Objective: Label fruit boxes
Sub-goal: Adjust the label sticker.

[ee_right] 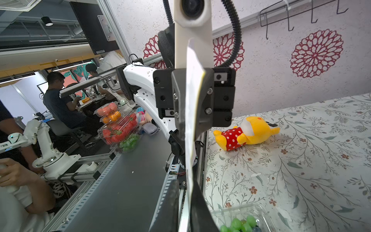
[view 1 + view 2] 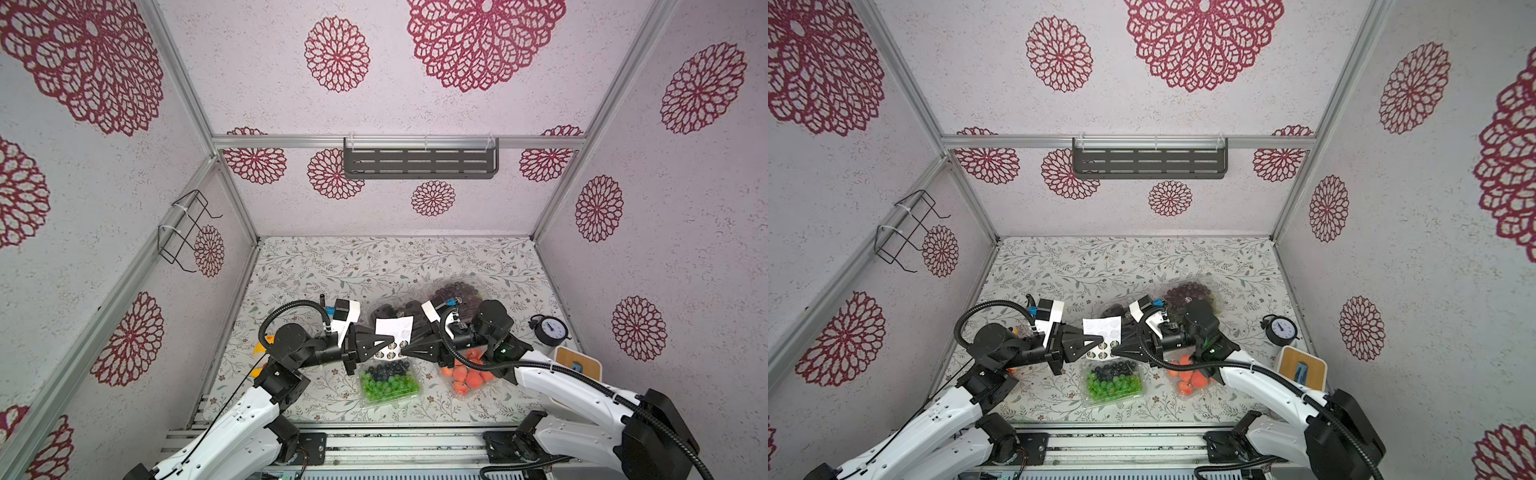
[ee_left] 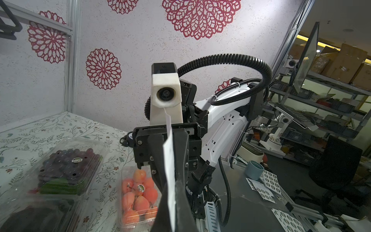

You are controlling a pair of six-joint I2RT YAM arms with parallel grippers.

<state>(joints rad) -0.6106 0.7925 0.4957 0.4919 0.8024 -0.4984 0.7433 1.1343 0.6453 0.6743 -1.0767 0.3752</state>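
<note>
Plainly the job stood at the peeling step. The left gripper [image 2: 388,344] was clamped on the sheet [image 2: 395,326] and held it up over the table [image 2: 332,266]. The right gripper [image 2: 405,352] met it tip to tip from the other side, jaws closing on the sheet's lower edge, where the round stickers [image 2: 390,351] sat. Whether it would pinch a sticker or only the backing was too small to tell.

All four boxes lay on the table near the sheet. The black box [image 2: 384,311] was just behind it and the purple box [image 2: 459,291] farther back. The green box [image 2: 388,382] was just in front, and the orange box [image 2: 467,376] lay under the right arm. In the left wrist view the purple and orange lids each carried one of the labels [image 3: 77,160]. None showed on the green box, and the black lid was mostly hidden. I judged the task roughly half done.

The next move likely called for drawing one sticker clean off while the left side kept the sheet taut. The sticker would then be pressed onto an unlabelled lid, the green one being nearest.

The label print was too small to read. The clock [image 2: 550,330] showed a dial, but its figures were not legible.
</note>
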